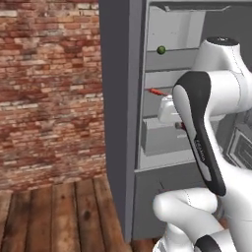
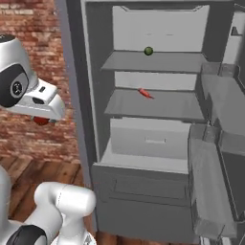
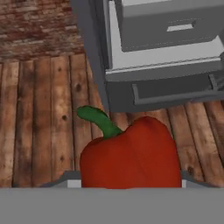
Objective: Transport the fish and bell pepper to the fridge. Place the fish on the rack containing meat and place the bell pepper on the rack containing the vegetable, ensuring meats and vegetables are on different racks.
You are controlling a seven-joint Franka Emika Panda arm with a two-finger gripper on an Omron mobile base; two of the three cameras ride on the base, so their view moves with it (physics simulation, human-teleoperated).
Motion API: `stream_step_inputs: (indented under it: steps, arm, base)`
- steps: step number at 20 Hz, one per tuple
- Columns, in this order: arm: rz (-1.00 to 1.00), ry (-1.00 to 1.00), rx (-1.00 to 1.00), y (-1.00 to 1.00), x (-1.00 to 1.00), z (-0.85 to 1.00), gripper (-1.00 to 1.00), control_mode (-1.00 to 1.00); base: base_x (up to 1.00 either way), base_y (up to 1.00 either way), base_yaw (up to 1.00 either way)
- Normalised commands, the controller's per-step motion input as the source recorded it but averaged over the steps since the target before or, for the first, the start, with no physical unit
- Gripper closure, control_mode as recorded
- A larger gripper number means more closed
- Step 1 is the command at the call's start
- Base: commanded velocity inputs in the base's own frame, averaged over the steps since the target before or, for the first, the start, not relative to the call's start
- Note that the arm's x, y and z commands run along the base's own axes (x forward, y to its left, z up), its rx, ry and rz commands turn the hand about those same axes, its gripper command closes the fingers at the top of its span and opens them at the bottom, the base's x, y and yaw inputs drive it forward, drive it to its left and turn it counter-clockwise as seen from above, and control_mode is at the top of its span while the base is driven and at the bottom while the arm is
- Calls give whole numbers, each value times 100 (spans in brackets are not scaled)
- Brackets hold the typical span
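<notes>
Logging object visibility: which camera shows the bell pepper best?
The hand view: the bell pepper is close up, red body and green stem plain. The right base view gives a red sliver beneath the gripper; the left base view, a red speck.

Left base view from behind-left, right base view from behind-right, both facing the open fridge (image 2: 153, 119) nearby, hand view angled down at the wooden floor (image 3: 39, 122) and fridge base

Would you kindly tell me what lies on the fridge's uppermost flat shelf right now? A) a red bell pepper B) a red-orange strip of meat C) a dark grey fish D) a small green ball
D: the right base view shows the small green vegetable resting on the uppermost shelf, while the meat lies on the shelf below and the bell pepper sits in the end effector.
</notes>
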Motion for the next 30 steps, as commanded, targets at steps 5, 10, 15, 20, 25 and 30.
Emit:
stream_step_inputs:
  steps: [5,10,15,20,25,30]
  arm:
    - [0,0,0,0,0,0,100,100]
    - [0,0,0,0,0,0,100,100]
    - [0,0,0,0,0,0,100,100]
    - [0,0,0,0,0,0,100,100]
    - [0,0,0,0,0,0,100,100]
    - [0,5,4,-32,54,0,100,-100]
  base:
    - [100,-67,1]
    - [100,-26,-4]
    - [100,1,-9]
    - [100,-30,26]
    - [87,-19,1]
    - [18,-4,0]
